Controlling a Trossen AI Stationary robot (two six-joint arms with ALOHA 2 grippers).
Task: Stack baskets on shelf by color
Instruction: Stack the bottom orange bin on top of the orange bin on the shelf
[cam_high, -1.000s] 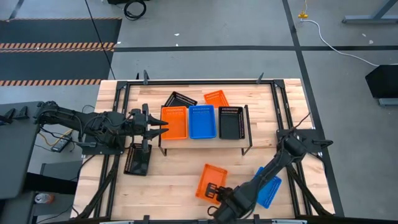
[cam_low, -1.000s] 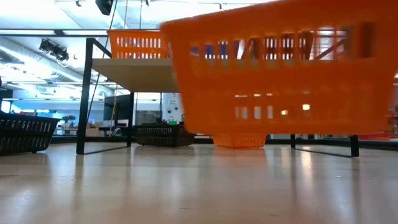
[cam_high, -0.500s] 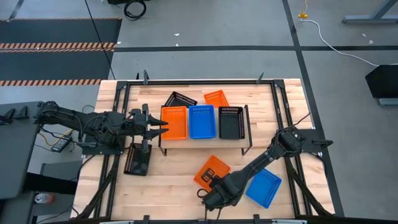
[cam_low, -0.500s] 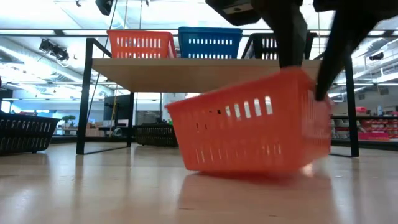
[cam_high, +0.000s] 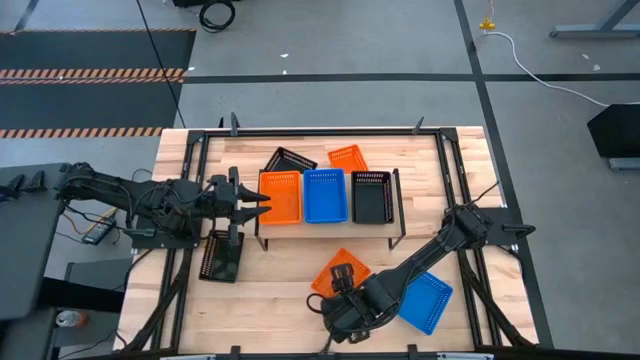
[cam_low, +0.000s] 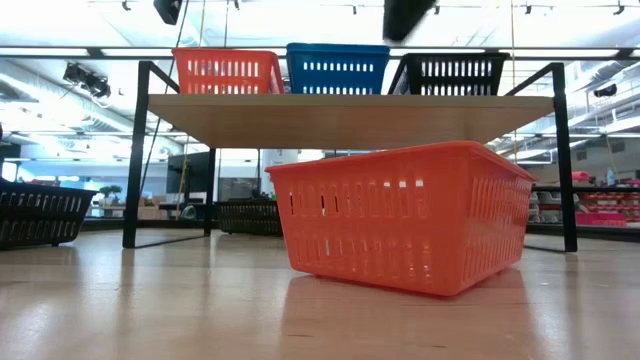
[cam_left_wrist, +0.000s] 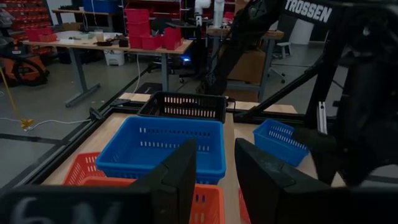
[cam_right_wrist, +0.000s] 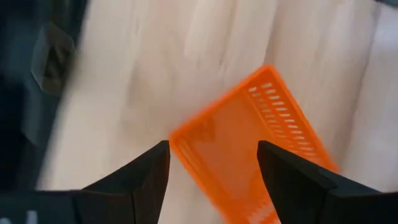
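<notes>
The right pincer (cam_high: 345, 300) is hovering with fingers apart over the orange basket (cam_high: 340, 273), which is sitting on the worktop (cam_high: 280, 300) in front of the shelf (cam_low: 350, 118). The step in hand looks like picking it up; next the pincer needs to close on a wall, then lift toward the shelf's orange basket (cam_high: 281, 196). The left pincer (cam_high: 252, 204) is waiting beside the shelf, fingers slightly apart.
</notes>
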